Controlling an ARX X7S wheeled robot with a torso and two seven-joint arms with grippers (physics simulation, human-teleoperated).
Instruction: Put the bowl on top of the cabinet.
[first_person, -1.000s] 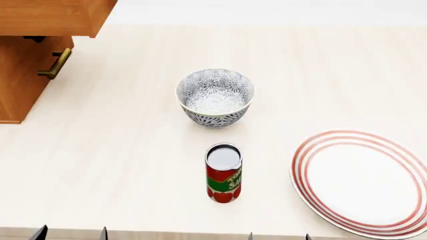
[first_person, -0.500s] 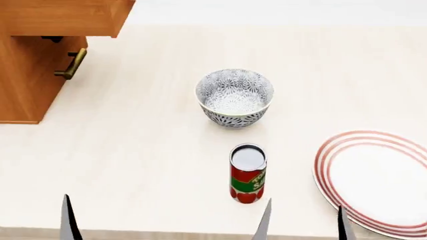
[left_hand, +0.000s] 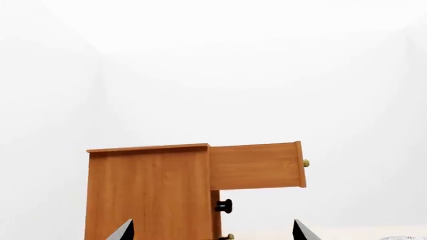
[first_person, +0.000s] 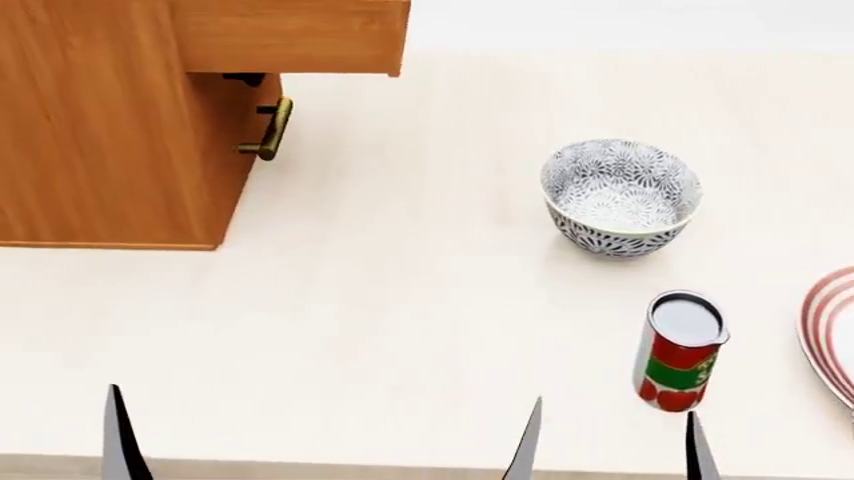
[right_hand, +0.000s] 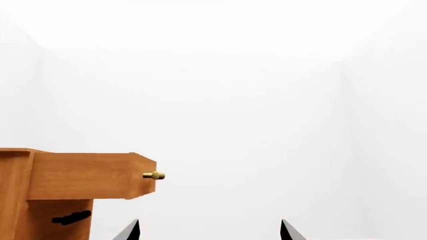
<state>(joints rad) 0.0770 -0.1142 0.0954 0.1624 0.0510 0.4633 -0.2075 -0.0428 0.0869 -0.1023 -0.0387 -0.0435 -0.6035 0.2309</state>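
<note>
The bowl (first_person: 621, 197), white with a dense blue-grey floral pattern, stands upright on the pale tabletop (first_person: 400, 320). To its left rises the orange-brown cabinet (first_person: 100, 120), whose top drawer (first_person: 294, 38) is pulled out. In the left wrist view the cabinet (left_hand: 150, 192) shows side-on ahead of my left gripper (left_hand: 213, 235), which is open and empty. My right gripper (right_hand: 209, 234) is also open and empty, facing past the pulled-out drawer (right_hand: 87, 175), which is off to its left. Both grippers sit low at the near table edge, the right gripper (first_person: 611, 450) short of the bowl. Only one left finger (first_person: 120, 440) shows in the head view.
A red tomato can (first_person: 681, 350) stands between the bowl and my right gripper. A red-ringed white plate (first_person: 834, 335) lies at the right edge. A brass bar handle (first_person: 271, 130) juts from the cabinet's front below the open drawer.
The head view has swung left: the cabinet fills more of it, and the bowl, can and plate have slid right. The fingertips have risen into view at the bottom.
</note>
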